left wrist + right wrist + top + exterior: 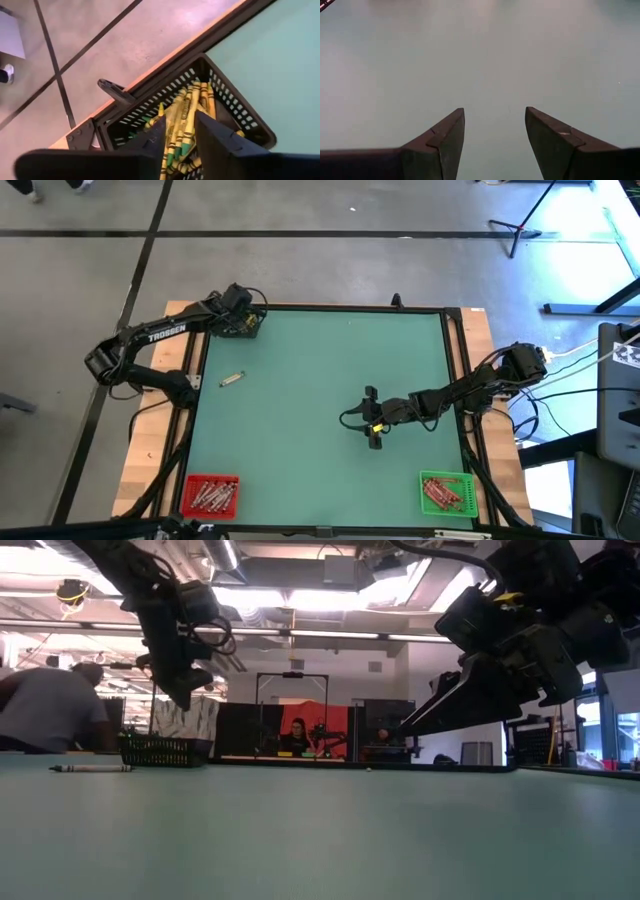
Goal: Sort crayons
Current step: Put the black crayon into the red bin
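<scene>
The green worktop fills the wooden frame, with both dark arms reaching over it. The left arm stretches to the far left corner, where the left hand hangs just above the black mesh bin. Its fingers stand a little apart with nothing between them, so the hand is released, and yellow crayons lie heaped in the bin directly below the tips. The right arm reaches in from the right edge to the middle of the worktop, where the right hand hovers over bare green surface, fingers spread wide and grasping nothing.

At the near left corner sits a red bin holding a layer of reddish crayons. At the near right corner a green bin also holds reddish-orange crayons. One single crayon lies alone on the worktop, near the left edge and between the black bin and the red bin; in the low view it rests flat just beside the black bin.
</scene>
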{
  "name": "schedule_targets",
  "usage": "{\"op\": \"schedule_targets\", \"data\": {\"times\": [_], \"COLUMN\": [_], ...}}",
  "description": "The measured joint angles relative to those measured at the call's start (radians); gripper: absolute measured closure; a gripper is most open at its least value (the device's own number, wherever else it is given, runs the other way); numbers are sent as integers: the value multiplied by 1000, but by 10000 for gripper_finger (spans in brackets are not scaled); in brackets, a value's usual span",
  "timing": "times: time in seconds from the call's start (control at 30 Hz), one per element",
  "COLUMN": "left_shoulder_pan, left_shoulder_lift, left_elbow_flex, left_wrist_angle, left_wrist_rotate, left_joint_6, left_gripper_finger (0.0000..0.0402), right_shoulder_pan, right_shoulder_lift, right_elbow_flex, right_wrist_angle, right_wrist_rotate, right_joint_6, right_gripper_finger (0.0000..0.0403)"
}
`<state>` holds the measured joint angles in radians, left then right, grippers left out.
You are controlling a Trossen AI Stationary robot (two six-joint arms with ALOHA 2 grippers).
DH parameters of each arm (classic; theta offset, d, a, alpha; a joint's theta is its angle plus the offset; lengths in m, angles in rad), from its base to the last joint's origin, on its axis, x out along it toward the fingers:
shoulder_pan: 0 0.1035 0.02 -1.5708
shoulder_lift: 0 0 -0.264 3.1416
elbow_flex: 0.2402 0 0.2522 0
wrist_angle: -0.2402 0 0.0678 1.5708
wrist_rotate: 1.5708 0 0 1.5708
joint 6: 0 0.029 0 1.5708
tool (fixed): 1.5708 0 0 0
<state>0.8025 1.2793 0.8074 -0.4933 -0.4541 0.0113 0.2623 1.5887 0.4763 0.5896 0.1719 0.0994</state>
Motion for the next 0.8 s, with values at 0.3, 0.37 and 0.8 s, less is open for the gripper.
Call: {"op": "schedule_targets", "data": {"times": [0.3, 0.37, 0.8], "left_shoulder_pan": [-97, -129, -319], "left_shoulder_lift": [0, -2, -3], "left_elbow_flex": [0, 1, -47], "left_wrist_angle": [-82, -123, -396], "left_wrist_rotate": [123, 216, 358], "left_joint_6": [8, 8, -183], "left_gripper_finger": [298, 298, 298], "right_shoulder_pan": [0, 0, 0], "right_shoulder_lift": [0, 0, 0], "right_elbow_flex": [0, 0, 0], "right_wrist_angle": [-1, 0, 0], "right_wrist_rotate": [0, 0, 0], "right_joint_6": [0, 0, 0], "right_gripper_finger": [196, 196, 196]}}
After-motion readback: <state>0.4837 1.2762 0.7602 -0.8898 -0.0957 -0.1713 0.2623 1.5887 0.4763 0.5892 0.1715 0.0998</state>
